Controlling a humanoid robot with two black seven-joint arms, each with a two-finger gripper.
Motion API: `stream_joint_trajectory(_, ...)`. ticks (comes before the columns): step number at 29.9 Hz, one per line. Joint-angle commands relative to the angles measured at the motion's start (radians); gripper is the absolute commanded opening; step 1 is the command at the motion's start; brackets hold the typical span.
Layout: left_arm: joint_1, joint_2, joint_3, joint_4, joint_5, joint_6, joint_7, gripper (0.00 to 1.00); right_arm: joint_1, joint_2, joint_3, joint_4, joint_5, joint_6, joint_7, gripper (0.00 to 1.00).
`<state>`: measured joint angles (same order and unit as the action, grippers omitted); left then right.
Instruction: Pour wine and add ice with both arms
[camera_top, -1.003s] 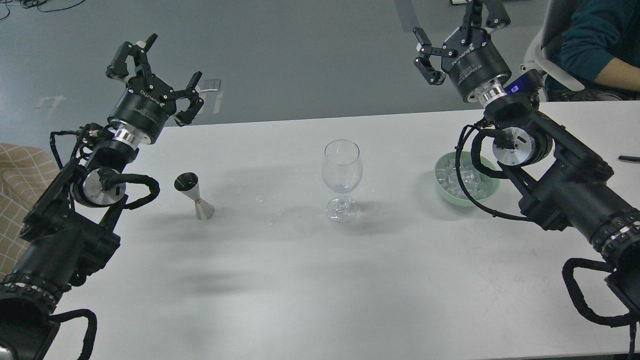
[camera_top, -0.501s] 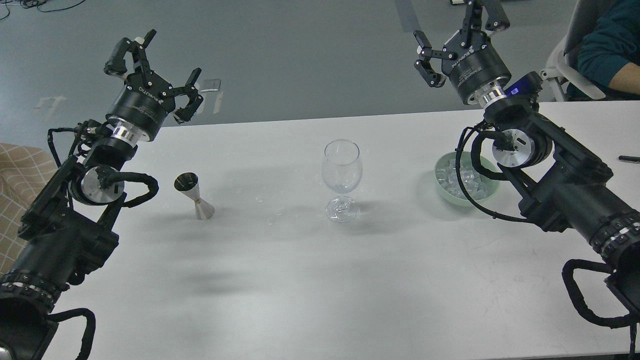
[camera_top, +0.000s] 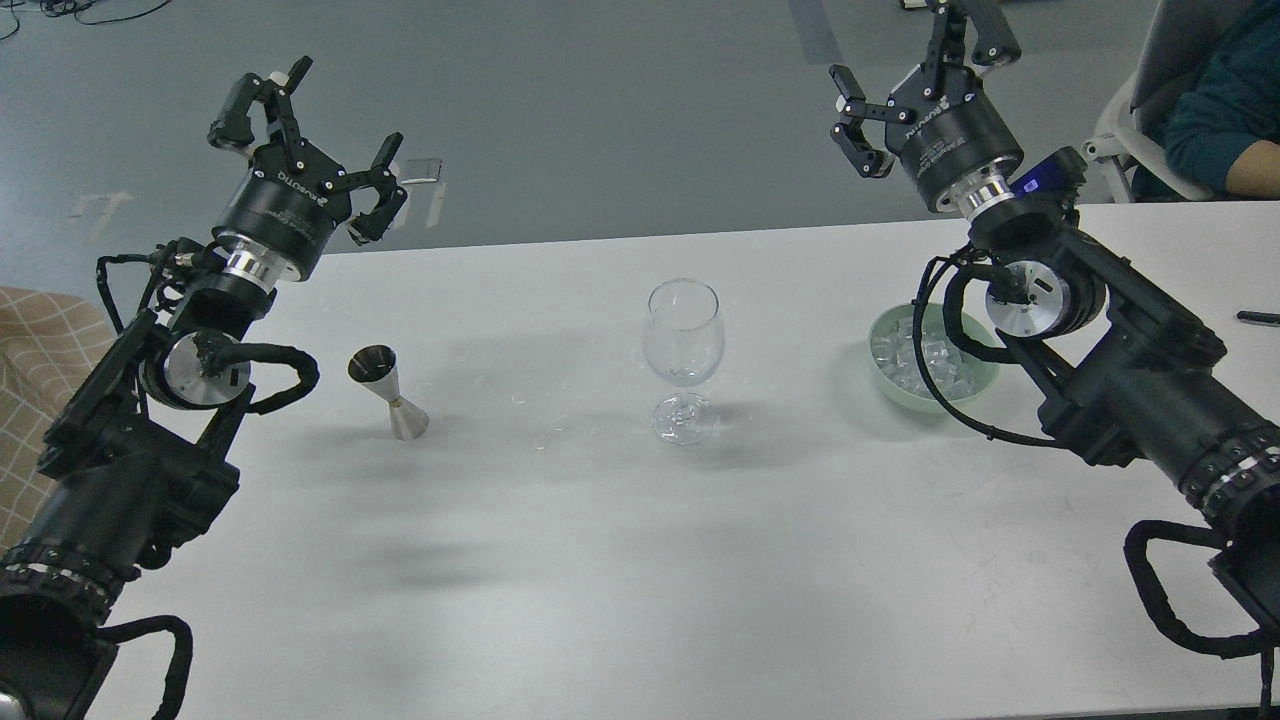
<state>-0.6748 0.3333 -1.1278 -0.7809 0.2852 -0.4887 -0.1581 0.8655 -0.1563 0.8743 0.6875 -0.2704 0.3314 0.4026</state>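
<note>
A clear stemmed wine glass (camera_top: 683, 350) stands upright at the table's middle; I cannot make out any wine in it. A steel jigger (camera_top: 388, 392) stands left of it. Clear ice cubes (camera_top: 915, 357) fill a pale green bowl (camera_top: 893, 393) to the right, partly hidden behind my right arm's cable. My left gripper (camera_top: 310, 150) is raised beyond the table's far left edge, open and empty. My right gripper (camera_top: 925, 85) is raised above and behind the bowl, open and empty.
The white table (camera_top: 620, 560) carries a few water drops (camera_top: 540, 440) between jigger and glass. A black pen (camera_top: 1257, 318) lies at the right edge. A seated person in a teal sleeve (camera_top: 1215, 100) is at the back right, a checked cushion (camera_top: 40, 340) at the left.
Both grippers have shifted only slightly, the left one a little up. The person at the back right has drawn further right. Objects on the table have not moved.
</note>
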Motion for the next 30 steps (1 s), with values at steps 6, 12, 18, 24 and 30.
stream_joint_trajectory(6,0.000,0.003,0.000,-0.009,0.000,0.000,0.000,0.98,0.004,0.000,0.000,-0.002,-0.001,-0.002,-0.001,1.00)
stream_joint_trajectory(12,0.000,0.004,-0.001,-0.014,0.000,0.000,0.000,0.98,0.009,0.000,-0.001,-0.003,-0.004,-0.008,-0.001,1.00)
stream_joint_trajectory(18,0.000,0.009,-0.001,-0.014,0.000,0.000,-0.001,0.98,0.007,0.000,0.000,-0.003,0.000,-0.008,0.001,1.00)
stream_joint_trajectory(24,-0.005,0.012,-0.001,-0.017,0.005,0.000,0.011,0.98,0.010,0.001,0.000,-0.006,-0.001,-0.006,0.001,1.00)
stream_joint_trajectory(30,-0.005,0.012,0.000,-0.026,0.019,0.000,0.005,0.98,0.010,0.003,0.000,-0.006,-0.001,-0.006,0.001,1.00)
